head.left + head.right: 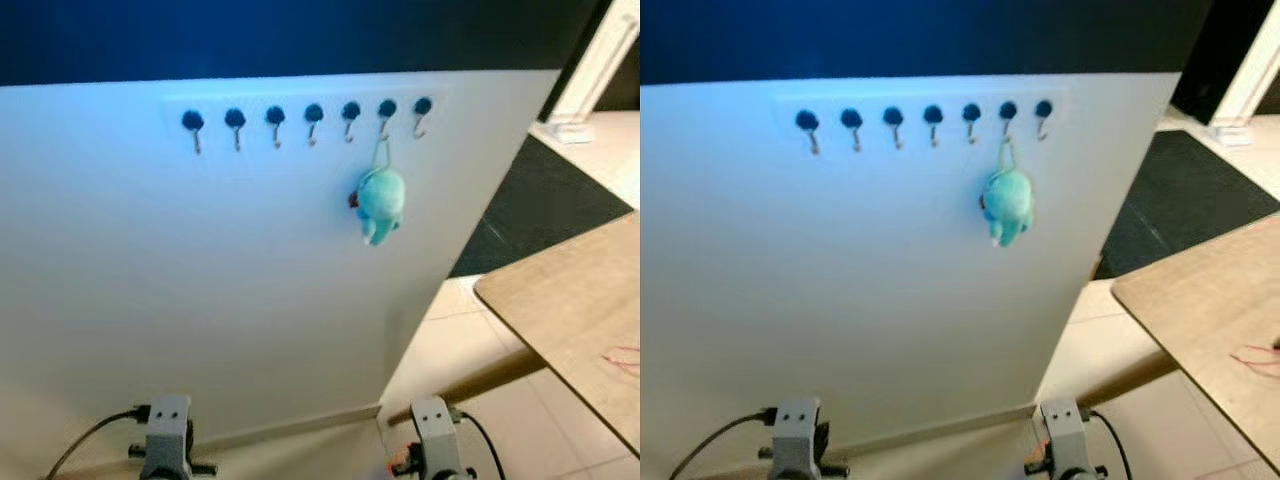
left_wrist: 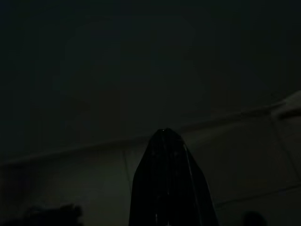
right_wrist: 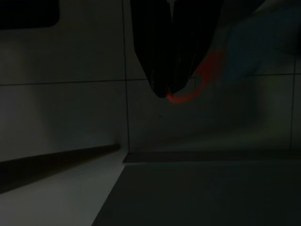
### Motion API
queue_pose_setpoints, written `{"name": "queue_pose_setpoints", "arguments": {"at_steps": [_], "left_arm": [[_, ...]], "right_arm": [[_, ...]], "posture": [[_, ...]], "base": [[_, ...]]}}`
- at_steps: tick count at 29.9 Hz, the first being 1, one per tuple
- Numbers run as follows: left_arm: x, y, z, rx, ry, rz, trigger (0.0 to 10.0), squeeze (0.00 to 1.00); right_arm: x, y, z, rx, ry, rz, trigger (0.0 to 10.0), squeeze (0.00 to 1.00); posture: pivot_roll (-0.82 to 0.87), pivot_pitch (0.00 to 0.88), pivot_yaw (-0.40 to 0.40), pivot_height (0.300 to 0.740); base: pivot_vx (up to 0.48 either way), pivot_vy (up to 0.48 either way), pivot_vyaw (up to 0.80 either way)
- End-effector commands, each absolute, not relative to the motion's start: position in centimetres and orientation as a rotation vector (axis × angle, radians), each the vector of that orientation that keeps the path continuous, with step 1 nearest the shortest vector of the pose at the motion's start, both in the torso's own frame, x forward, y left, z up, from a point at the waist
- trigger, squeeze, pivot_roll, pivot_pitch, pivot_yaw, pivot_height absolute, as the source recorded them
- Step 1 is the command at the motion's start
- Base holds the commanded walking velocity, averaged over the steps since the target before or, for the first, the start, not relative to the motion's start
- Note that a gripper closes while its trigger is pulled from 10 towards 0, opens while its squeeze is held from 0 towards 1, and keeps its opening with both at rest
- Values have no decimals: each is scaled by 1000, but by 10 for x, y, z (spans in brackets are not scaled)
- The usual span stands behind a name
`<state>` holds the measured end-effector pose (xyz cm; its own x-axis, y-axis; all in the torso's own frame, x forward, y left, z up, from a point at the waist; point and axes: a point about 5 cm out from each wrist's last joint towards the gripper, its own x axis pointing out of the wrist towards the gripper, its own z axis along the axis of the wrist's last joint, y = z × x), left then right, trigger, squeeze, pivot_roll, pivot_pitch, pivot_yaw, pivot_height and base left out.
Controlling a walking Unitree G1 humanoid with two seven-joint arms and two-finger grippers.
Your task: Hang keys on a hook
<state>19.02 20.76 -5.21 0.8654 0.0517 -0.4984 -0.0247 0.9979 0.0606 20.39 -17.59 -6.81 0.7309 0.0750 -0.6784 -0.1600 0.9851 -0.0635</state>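
Two arms hang low; left gripper (image 2: 167, 141) and right gripper (image 3: 169, 89) fingers pressed together. Seven hooks (image 1: 312, 122) line the white board (image 1: 200, 280); turquoise plush keyring (image 1: 380, 200) hangs sixth from left.

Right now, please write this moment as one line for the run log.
phase: keys in right gripper, yet to be hung | keys with teal plush: on sixth hook from left | left gripper: idle, low | right gripper: holding keys by orange loop, low
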Motion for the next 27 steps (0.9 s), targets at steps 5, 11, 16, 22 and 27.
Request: {"name": "queue_pose_setpoints", "arguments": {"at_steps": [5,11,16,22,27], "left_arm": [[181,210,-57,50,553,55,10000,0],[181,208,-58,84,560,43,10000,0],[181,206,-59,62,563,53,10000,0],[181,207,-59,62,563,67,10000,0],[181,207,-59,62,565,68,10000,0]], "right_arm": [[203,-174,-69,-116,752,132,10000,0],[204,-175,-69,-116,749,133,10000,0],[203,-176,-69,-118,754,131,10000,0],[203,-177,-69,-116,755,131,10000,0],[204,-176,-69,-118,755,135,10000,0]], "posture": [[85,57,-51,740],[81,57,-50,740],[79,59,-51,740],[78,60,-52,740],[78,61,-53,740]], "base": [[0,0,0],[0,-127,0],[0,-384,0],[0,0,0],[0,0,0]]}}
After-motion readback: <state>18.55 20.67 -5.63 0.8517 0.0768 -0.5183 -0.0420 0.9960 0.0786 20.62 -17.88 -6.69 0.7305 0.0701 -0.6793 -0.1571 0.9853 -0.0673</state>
